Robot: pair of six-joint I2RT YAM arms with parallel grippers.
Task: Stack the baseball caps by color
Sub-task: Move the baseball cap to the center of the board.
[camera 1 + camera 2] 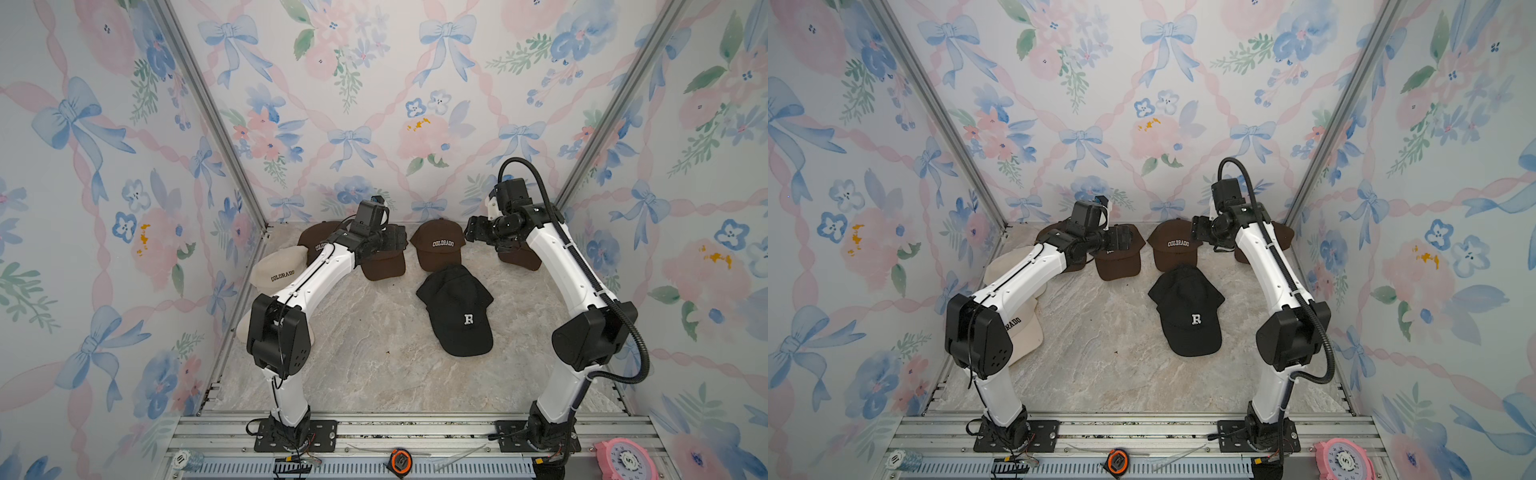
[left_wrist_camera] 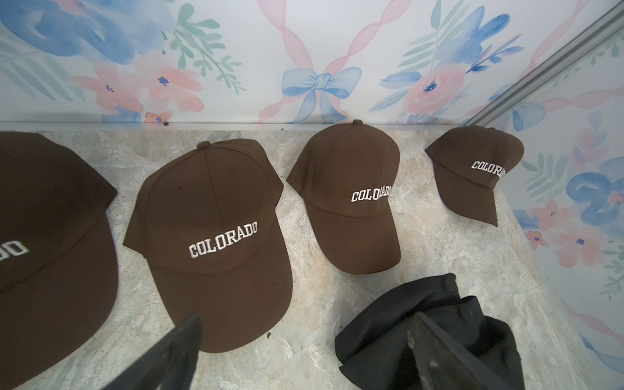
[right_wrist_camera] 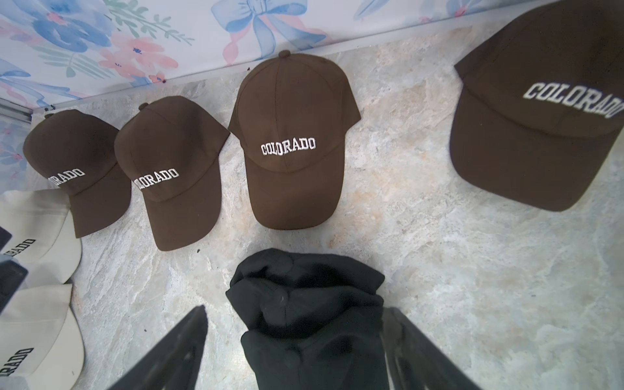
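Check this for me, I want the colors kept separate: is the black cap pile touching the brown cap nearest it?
Apart. The right wrist view shows a strip of bare marble between the black cap pile and the brim of the nearest brown cap.

Four dark brown caps (image 3: 290, 141) (image 3: 169, 169) (image 3: 77, 165) (image 3: 540, 128) with white COLORADO lettering run across the upper part of the right wrist view; two cream caps (image 3: 37, 223) (image 3: 37, 337) sit at its lower left; the black caps (image 3: 304, 304) form one pile at lower centre, their number hard to tell
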